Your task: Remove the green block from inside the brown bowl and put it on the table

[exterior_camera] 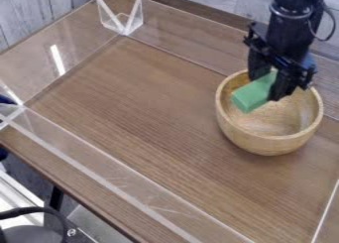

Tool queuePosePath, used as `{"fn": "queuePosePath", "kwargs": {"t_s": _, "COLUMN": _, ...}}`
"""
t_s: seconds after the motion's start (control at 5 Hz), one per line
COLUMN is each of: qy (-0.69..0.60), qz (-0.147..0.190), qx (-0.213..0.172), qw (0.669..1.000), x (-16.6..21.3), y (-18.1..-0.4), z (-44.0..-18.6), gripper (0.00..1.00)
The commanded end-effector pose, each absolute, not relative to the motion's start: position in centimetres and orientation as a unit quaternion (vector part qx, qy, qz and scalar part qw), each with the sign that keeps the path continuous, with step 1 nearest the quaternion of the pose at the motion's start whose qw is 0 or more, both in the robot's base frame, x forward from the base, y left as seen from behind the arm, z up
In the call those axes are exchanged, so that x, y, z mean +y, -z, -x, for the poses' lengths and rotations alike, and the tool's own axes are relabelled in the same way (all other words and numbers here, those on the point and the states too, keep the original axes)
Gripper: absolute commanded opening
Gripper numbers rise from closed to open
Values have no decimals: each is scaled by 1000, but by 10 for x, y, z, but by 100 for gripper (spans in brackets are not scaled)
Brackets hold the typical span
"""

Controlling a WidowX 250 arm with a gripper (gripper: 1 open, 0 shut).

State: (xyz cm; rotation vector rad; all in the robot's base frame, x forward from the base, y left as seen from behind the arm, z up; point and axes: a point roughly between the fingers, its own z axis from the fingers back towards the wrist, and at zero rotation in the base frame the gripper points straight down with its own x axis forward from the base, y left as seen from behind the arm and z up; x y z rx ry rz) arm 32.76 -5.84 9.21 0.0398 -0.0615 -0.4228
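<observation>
The brown bowl [272,121] sits on the table [146,118] at the right. Above its left half hangs the green block [255,93], tilted, clear of the bowl's floor. My black gripper [273,86] points straight down and is shut on the green block, its fingers clamping the block's right end. The arm rises out of the top right of the camera view.
Low clear acrylic walls [54,60] edge the tabletop, with a clear corner bracket [122,19] at the far left. A dark chair part [34,227] shows below the table's near edge.
</observation>
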Motion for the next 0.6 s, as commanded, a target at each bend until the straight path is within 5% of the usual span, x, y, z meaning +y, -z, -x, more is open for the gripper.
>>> {"fn": "queuePosePath", "kwargs": {"t_s": 0.0, "qy": 191, "qz": -25, "qx": -95, "qw": 977, "x": -48, "y": -136, "z": -343, "gripper": 0}}
{"fn": "queuePosePath", "kwargs": {"t_s": 0.4, "qy": 129, "qz": -33, "qx": -105, "qw": 986, "x": 11, "y": -145, "z": -370, "gripper": 0}}
